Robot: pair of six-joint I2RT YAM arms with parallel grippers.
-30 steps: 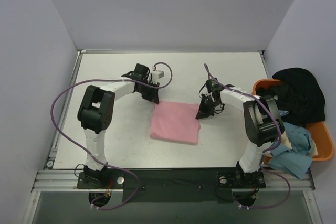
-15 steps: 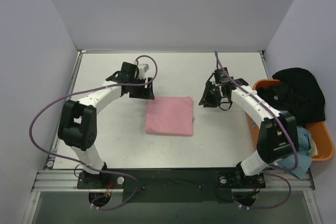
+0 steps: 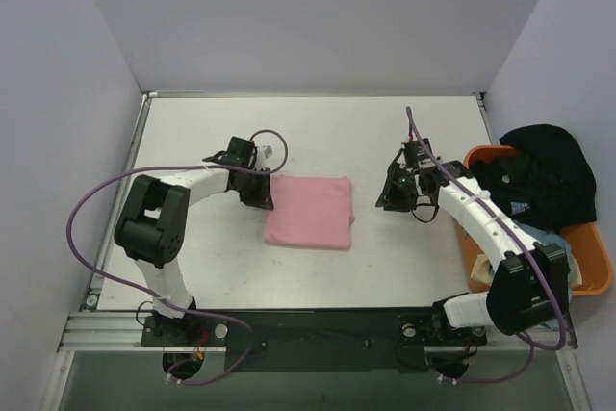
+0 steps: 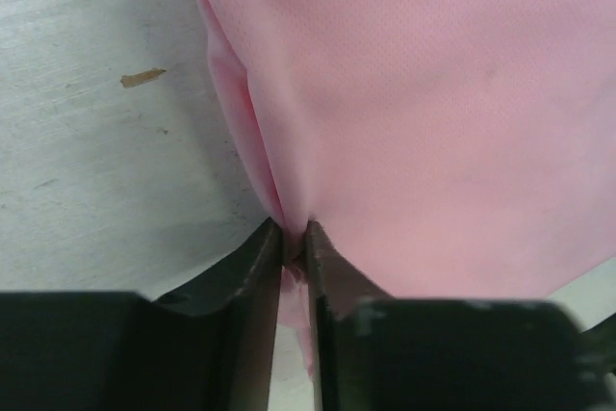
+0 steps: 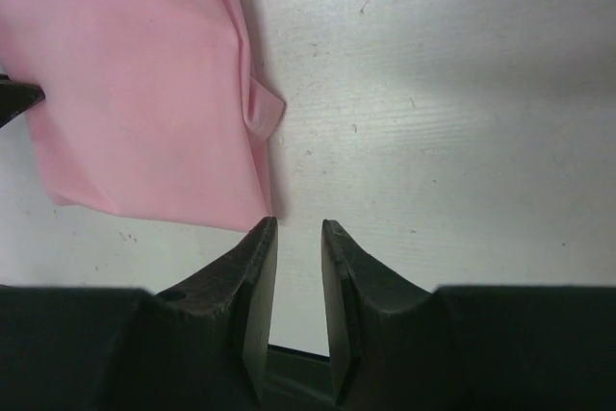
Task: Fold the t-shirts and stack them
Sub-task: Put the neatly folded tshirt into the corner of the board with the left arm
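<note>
A light pink t-shirt (image 3: 308, 212) lies folded into a rectangle on the table's middle. My left gripper (image 3: 262, 192) is at its left edge, shut on a pinch of the pink cloth (image 4: 433, 113), which shows between the fingertips in the left wrist view; the gripper (image 4: 295, 230) sits low over the table. My right gripper (image 3: 390, 201) is just right of the shirt, slightly open and empty (image 5: 298, 228), with the shirt's right edge (image 5: 135, 93) beside its left finger. A black t-shirt (image 3: 544, 166) and a light blue one (image 3: 553, 243) lie in the tub at the right.
An orange plastic tub (image 3: 597, 278) stands at the table's right edge, with the black shirt draped over its far rim. White walls close the back and both sides. Purple cables loop off both arms.
The pink shirt has shifted left and squared up. My left gripper came nearer and holds its left edge. My right gripper has moved right, off the shirt's right corner.
</note>
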